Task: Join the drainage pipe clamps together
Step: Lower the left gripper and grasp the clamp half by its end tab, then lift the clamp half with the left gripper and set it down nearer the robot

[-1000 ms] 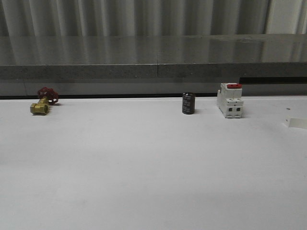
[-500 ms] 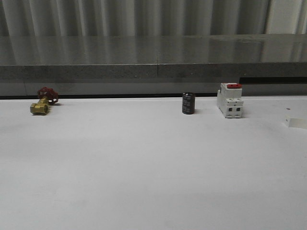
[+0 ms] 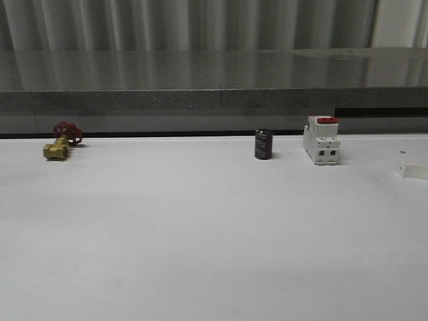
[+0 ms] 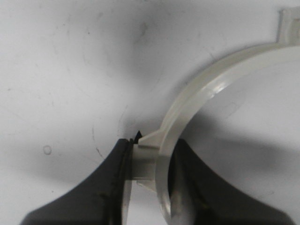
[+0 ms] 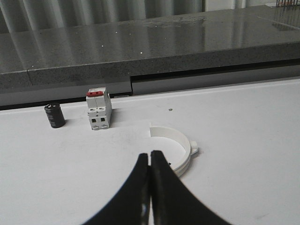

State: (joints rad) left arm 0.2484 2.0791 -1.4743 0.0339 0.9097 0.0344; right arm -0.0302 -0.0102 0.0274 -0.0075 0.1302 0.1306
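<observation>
One clamp half (image 4: pixel 197 89) pinched at its outer lug between the left gripper (image 4: pixel 150 171) fingers, its arc curving away over the white table (image 4: pixel 56 56). Second clamp half (image 5: pixel 176 145) lying just ahead of the right gripper (image 5: pixel 150 161), whose fingers are pressed together, empty. Apparently the pick-up step: next, opening the right fingers to seize that half.

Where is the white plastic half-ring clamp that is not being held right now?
In the right wrist view the free white plastic half-ring clamp lies on the white table, just beyond the closed right gripper and nearer than the white block with a red top.
</observation>
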